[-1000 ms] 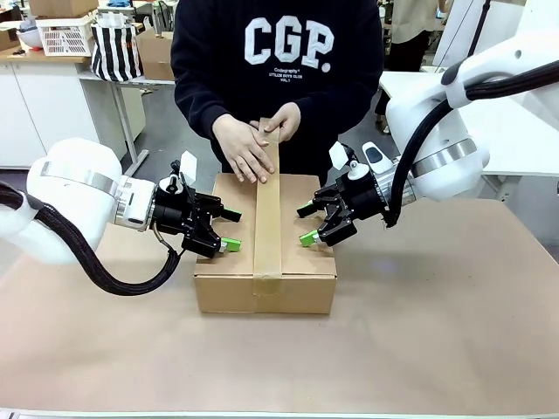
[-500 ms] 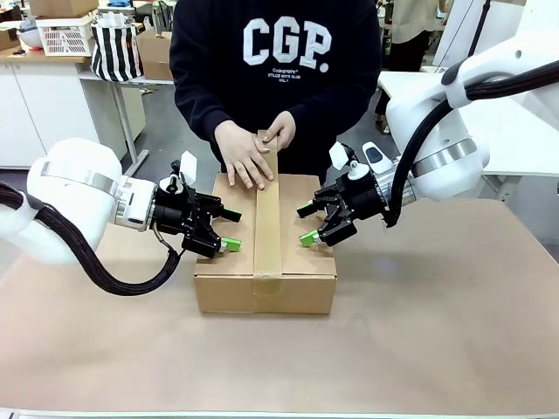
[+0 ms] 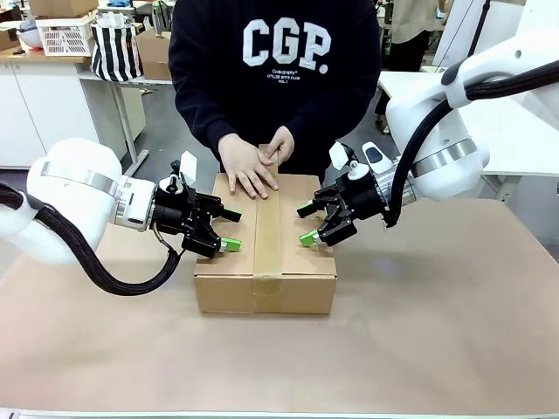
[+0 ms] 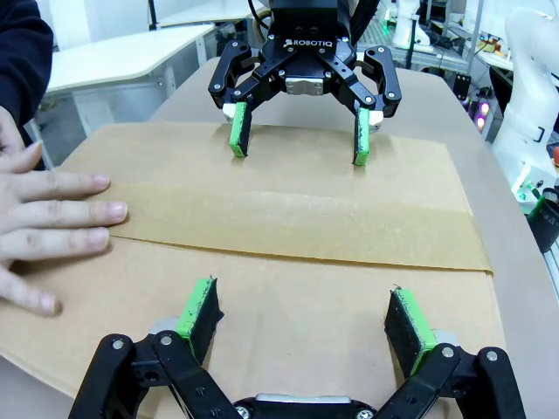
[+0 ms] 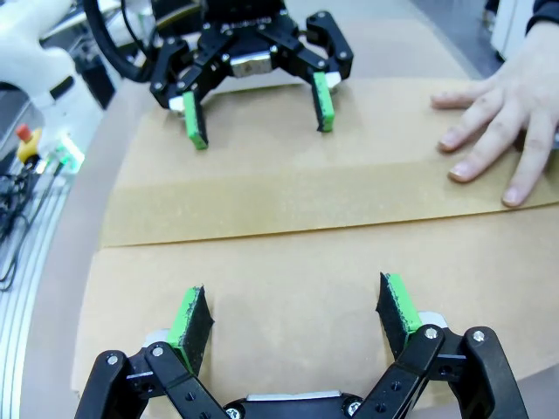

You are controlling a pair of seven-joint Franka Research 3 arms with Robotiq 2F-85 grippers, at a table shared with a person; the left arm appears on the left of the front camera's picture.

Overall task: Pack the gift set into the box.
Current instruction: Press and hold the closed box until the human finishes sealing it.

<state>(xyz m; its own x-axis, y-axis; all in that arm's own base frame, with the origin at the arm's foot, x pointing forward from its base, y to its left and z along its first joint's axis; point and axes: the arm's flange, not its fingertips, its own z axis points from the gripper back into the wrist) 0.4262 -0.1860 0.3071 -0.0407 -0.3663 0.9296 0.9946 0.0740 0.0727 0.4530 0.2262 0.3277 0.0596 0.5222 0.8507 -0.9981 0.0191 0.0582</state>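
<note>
In the front view, your two grippers, left [image 3: 226, 229] and right [image 3: 307, 223], spread apart on one closed brown box [image 3: 231, 295] mid-table [image 3: 419, 332]; its single tape strip [image 3: 268, 236] runs toward one person [image 3: 275, 78], whose two hands, right [image 3: 248, 164] and left [image 3: 280, 145], press there. In the left wrist view, the left fingers part over cardboard. In the right wrist view, the right fingers part likewise.

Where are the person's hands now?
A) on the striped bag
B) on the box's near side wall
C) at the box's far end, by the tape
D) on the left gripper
C: both hands are at the far end of the box, over the tape.
</note>
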